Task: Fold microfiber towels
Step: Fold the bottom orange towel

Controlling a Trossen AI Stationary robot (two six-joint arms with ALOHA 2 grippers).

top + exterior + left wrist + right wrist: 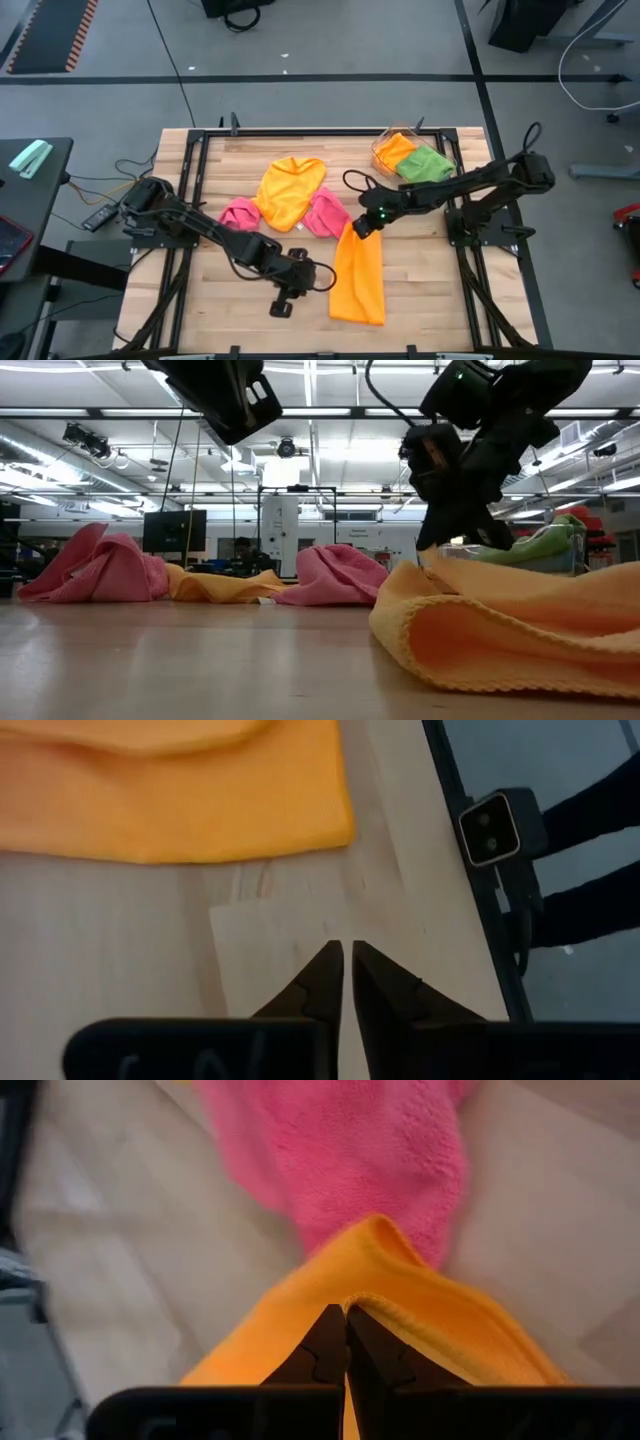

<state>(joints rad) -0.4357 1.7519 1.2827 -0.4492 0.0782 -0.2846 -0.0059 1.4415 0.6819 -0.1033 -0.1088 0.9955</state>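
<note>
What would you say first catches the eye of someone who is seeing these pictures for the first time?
Most striking is the long orange towel stretched across the near middle of the wooden table, its far end pinched in the right gripper, jaws shut on the cloth. Behind it lie a yellow towel flanked by two pink towels, and a clear tray of orange and green cloths at the far right corner. The left gripper hovers shut beside the orange towel.

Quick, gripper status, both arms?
Left gripper: closed, empty, over bare table.
Right gripper: closed on the orange towel edge.
</note>
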